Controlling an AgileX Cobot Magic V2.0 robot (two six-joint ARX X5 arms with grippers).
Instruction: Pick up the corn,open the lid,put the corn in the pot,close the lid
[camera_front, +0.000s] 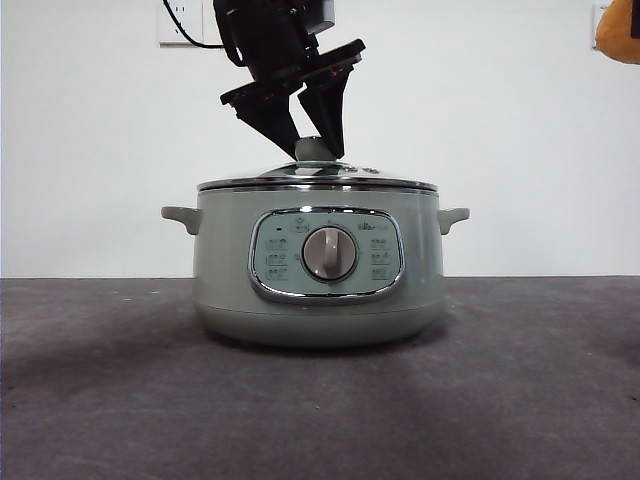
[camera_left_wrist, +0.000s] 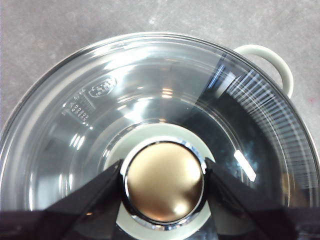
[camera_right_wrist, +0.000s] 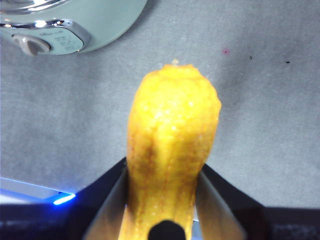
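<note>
I'm seeing the pot (camera_front: 318, 275) sitting nearest me on the grey table (camera_front: 100, 400), its silver dial (camera_front: 329, 253) facing the front camera, with the lid (camera_front: 318, 180) resting on its rim. My left gripper (camera_front: 318, 140) is reaching down onto the lid's knob (camera_left_wrist: 164, 185), its two jaws pressing against either side of it. Farther off, high at the edge, my right gripper (camera_right_wrist: 162, 200) is clamping the corn (camera_right_wrist: 170, 145) and holding it in the air above the table.
</note>
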